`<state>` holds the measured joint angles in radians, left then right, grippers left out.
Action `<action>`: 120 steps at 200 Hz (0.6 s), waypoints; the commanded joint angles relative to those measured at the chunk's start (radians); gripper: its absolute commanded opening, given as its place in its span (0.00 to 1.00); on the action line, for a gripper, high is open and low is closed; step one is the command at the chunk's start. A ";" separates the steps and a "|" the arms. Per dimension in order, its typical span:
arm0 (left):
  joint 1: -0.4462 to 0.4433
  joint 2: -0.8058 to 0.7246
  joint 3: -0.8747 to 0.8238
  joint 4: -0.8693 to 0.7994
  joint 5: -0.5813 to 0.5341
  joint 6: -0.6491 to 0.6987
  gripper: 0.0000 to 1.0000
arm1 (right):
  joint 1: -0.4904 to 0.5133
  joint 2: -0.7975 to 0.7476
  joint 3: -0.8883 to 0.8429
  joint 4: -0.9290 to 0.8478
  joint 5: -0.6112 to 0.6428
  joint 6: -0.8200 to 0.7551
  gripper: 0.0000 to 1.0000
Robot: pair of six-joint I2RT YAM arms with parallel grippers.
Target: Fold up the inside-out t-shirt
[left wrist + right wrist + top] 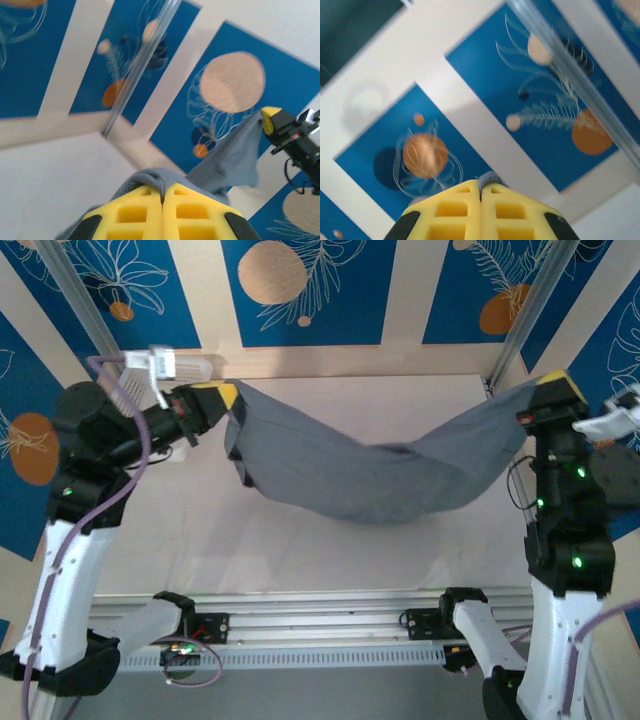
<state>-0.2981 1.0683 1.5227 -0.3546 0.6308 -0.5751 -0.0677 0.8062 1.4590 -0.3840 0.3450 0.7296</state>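
Not much of the actual folding looks done so far. The inside-out t-shirt [370, 475] is strung up like a hammock between the 2 arms, hanging over the far half of the table [300, 560] instead of lying flat on it. The left tool [225, 400] is pinched closed on a bunch of grey cloth at the shirt's left end, and the right tool [553, 390] is clamped on the right end the same way; both wrist views show fabric squeezed between closed yellow pads.

The long axis runs left to right, ends high and middle sagging low. Can't tell whether the belly touches the table, or which way the collar or hem points. Best guess: it needs laying out flat, and every fold is left to do.
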 commanded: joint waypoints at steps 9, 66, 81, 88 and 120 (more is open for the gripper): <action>0.013 0.178 -0.233 0.060 -0.063 -0.003 0.00 | 0.012 0.184 -0.163 -0.050 -0.193 0.018 0.00; 0.013 0.510 -0.375 0.167 -0.084 0.090 0.00 | 0.052 0.383 -0.431 0.072 -0.120 -0.080 0.00; 0.014 0.599 -0.365 0.170 -0.091 0.108 0.00 | 0.054 0.411 -0.454 0.076 -0.139 -0.074 0.00; 0.014 0.637 -0.357 0.163 -0.103 0.123 0.00 | 0.056 0.417 -0.465 0.080 -0.145 -0.070 0.00; 0.014 0.769 -0.290 0.154 -0.169 0.171 0.22 | 0.073 0.418 -0.498 0.106 -0.147 -0.064 0.00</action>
<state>-0.2962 1.7702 1.1713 -0.2245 0.5098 -0.4698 -0.0086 1.2339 0.9855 -0.3283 0.2085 0.6792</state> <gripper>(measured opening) 0.130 0.046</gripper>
